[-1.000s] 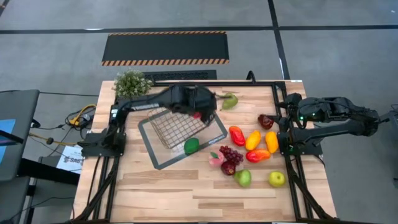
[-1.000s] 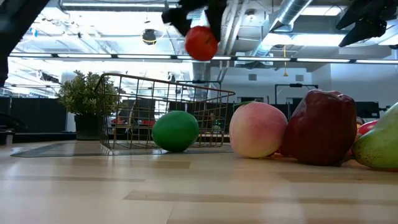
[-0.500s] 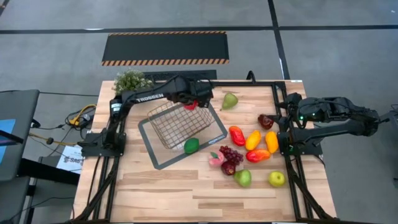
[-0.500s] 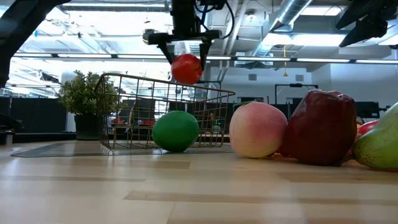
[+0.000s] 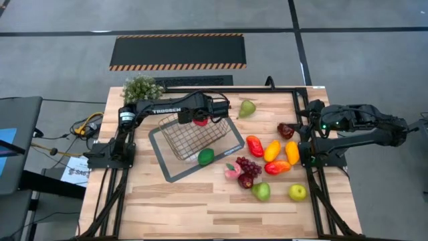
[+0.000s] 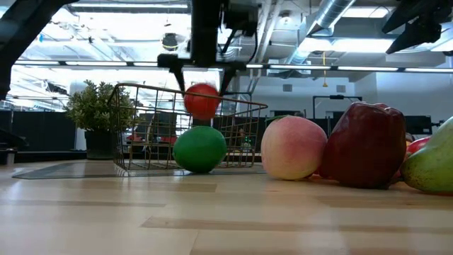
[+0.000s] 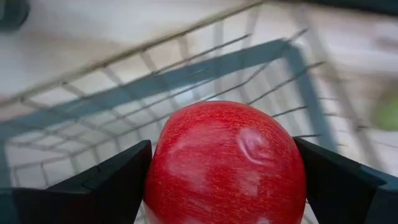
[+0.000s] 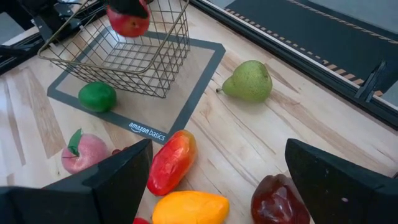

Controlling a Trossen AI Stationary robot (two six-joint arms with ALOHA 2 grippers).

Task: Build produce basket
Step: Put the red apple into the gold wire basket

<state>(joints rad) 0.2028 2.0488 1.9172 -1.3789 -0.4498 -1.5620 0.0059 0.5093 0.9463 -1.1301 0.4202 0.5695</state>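
**Red apple held over the basket**

Starting at the upper left of the high view, I see the potted plant (image 5: 141,88) at the far corner of the surface (image 5: 174,201). Just right of it my left arm reaches toward frame centre, and the left claw (image 5: 200,119) sits over the far part of the basket (image 5: 175,142). Its fingers are pinching a red apple (image 5: 200,121); in the left wrist view the apple (image 7: 225,163) fills the space between the two dark fingers (image 7: 106,183), with the basket wire (image 7: 186,68) and grey tray behind it. In the low view the apple (image 6: 202,100) hangs at about rim height of the basket (image 6: 141,127), clear of the floor of it.

Below the claw in the high view, a green round fruit (image 5: 206,156) lies on the grey tray (image 5: 172,175), just outside the wire wall. Moving right, a green pear (image 5: 247,108) lies alone near the top edge of the surface. Right of the tray is the loose produce: dark grapes (image 5: 246,165), a pink peach (image 5: 233,172), a red-orange piece (image 5: 255,145), a yellow-orange piece (image 5: 271,150), an orange piece (image 5: 292,152), a green-red pear (image 5: 261,191) and a yellow-green apple (image 5: 297,193).

At the far right my right arm waits at the surface edge. The right claw (image 8: 214,186) is spread wide, nothing between its fingers, looking down on a dark red fruit (image 8: 278,200)
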